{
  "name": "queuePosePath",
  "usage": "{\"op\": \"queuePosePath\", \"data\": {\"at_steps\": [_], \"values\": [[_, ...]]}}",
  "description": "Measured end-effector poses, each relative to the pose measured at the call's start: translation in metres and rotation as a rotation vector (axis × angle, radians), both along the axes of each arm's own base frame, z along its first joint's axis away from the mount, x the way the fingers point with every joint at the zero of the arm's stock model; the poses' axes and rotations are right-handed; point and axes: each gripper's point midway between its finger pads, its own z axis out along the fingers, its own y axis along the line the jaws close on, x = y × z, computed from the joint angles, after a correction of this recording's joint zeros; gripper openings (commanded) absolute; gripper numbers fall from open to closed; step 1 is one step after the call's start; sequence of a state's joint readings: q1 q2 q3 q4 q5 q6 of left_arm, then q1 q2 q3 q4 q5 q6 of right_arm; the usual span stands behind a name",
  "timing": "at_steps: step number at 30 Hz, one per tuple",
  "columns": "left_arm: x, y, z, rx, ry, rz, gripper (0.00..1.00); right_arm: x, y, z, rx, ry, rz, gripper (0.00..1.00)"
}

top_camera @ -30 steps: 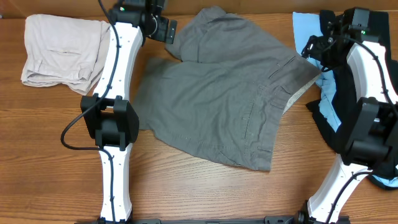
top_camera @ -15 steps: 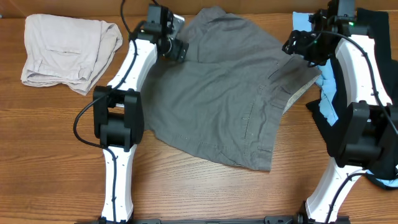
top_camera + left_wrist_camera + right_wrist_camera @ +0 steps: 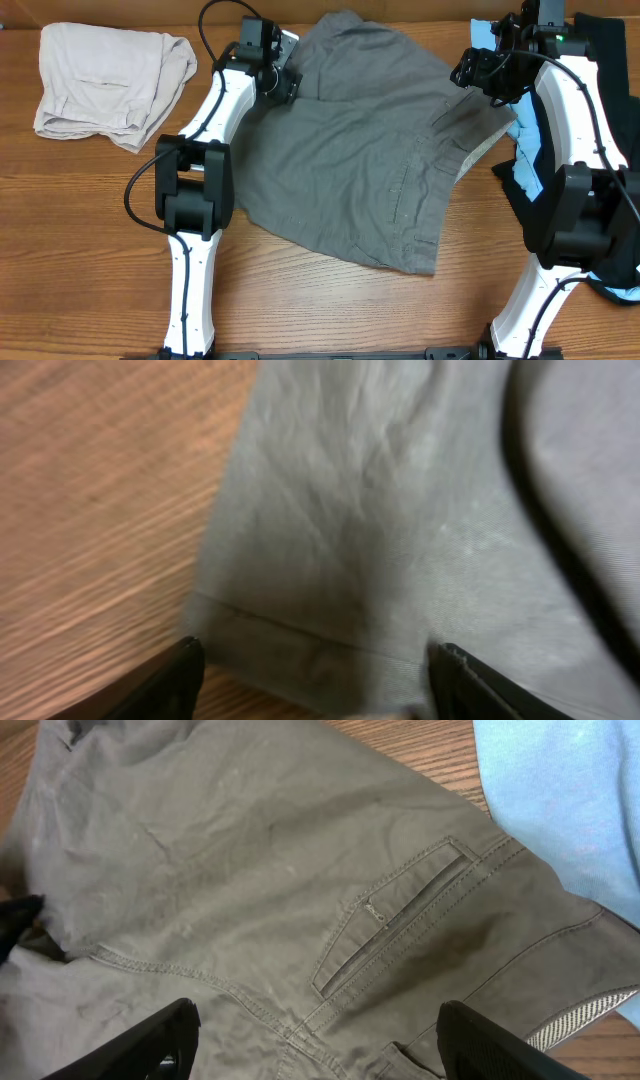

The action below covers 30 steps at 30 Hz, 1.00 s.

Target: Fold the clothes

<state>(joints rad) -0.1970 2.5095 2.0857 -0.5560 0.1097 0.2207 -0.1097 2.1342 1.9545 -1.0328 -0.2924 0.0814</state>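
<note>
Now the mid-grey woven cotton shorts (image 3: 350,170) lie spread on the brown wooden table (image 3: 100,250). At their far edge, the left gripper (image 3: 283,80) and right gripper (image 3: 476,72) hang wide open, holding nothing. Best to pinch hem (image 3: 300,645) and waistband (image 3: 585,1015) deeply, together.

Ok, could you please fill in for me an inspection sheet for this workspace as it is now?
Surface: wooden table, bare wood showing around the clothes.
Job's things: grey shorts spread out, not yet folded; slit back pocket facing up.
Clutter: cream-beige shorts folded at the table's left; light-blue garment and black garment heaped at the right, partly under the right arm.
End effectors: left end effector open over a leg hem; right end effector open above the pocket; neither holds cloth.
Cables: black cable loops off the left arm, over bare wood.
Surroundings: nothing seen.
</note>
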Motion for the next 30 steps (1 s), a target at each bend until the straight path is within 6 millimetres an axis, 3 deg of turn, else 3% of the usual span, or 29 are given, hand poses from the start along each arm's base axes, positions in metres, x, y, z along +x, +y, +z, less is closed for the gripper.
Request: {"op": "queuePosePath", "data": {"at_steps": [3,6,11,15,20,25,30], "values": [[0.000,-0.001,-0.010,-0.010,0.012,0.001,0.62,-0.001,0.000,-0.001,0.000,0.005,0.000,0.79],[0.000,-0.003,-0.012,-0.024,0.017,0.014,0.34,-0.003,0.000,-0.001,0.001,0.012,0.000,0.76],[-0.002,0.006,-0.014,-0.022,0.052,0.123,0.04,-0.004,0.000,-0.002,0.002,0.019,0.000,0.70],[-0.026,0.028,-0.017,0.056,0.165,0.313,0.04,-0.011,0.001,-0.005,0.005,0.051,0.000,0.69],[-0.075,0.074,-0.017,0.185,0.343,0.507,0.04,-0.029,0.003,-0.011,0.016,0.133,-0.004,0.67],[-0.121,0.119,-0.018,0.282,0.520,0.612,0.04,-0.046,0.005,-0.015,0.034,0.211,-0.031,0.64],[-0.153,0.141,-0.017,0.340,0.649,0.643,0.04,-0.049,0.010,-0.014,0.076,0.239,-0.070,0.64]]}}
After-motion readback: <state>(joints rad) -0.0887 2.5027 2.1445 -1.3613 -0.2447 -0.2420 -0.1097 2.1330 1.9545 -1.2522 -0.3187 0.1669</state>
